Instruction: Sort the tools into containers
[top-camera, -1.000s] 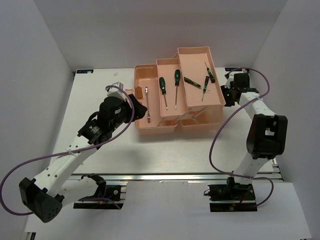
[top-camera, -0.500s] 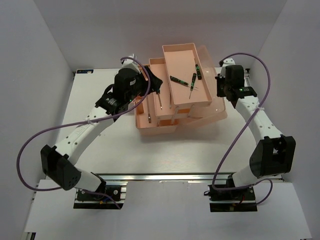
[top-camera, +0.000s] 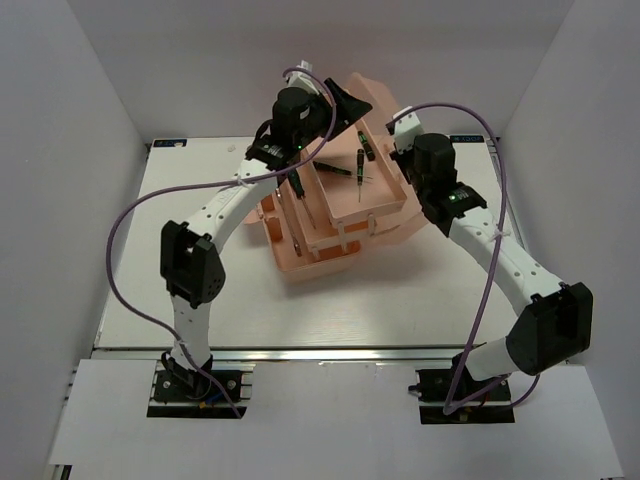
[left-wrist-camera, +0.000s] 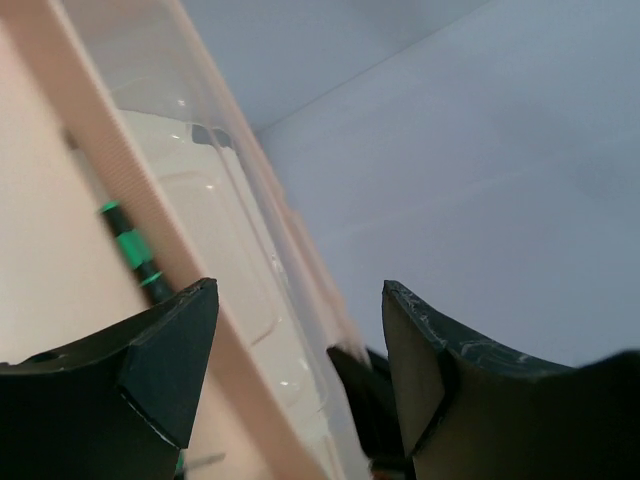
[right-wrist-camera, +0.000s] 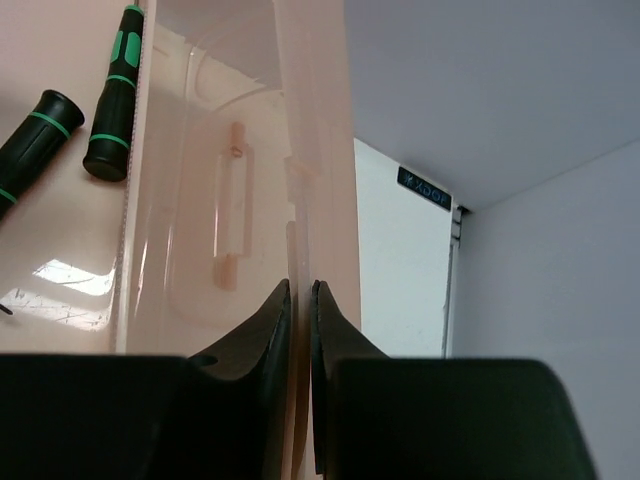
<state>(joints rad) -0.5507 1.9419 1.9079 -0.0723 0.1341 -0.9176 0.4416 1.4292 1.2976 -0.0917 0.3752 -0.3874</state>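
The right gripper (right-wrist-camera: 302, 318) is pinched together on a thin translucent wall of the salmon-pink toolbox (right-wrist-camera: 250, 200). Its two dark fingers (right-wrist-camera: 262, 340) press from either side, with only the thickness of the plastic between them. To the left of this hand, on the tray floor inside the wall, lie two dark handles with green bands. The nearer screwdriver (right-wrist-camera: 40, 120) points away to the left, and the farther screwdriver (right-wrist-camera: 112, 100) lies just beside it, closer to the gripped wall. To the right of the hand, beyond the wall, is the white table (right-wrist-camera: 400, 260), with a small dark label (right-wrist-camera: 423, 190) at its far edge. The left gripper (left-wrist-camera: 300, 340) stands with its jaws wide apart and nothing between them is clamped. The pink rim of the box runs diagonally past its left finger (left-wrist-camera: 165, 350), and clear lid plastic fills the gap. Whether either finger touches the box cannot be told. Just above that finger, on the tray side of the rim, a green-banded handle (left-wrist-camera: 128, 245) shows. From above, the box sits askew on the table with its trays stacked and tilted. The left hand is at its far top corner and the right hand at its right edge, and three small tools (top-camera: 359, 178) lie in the top tray between the two hands.
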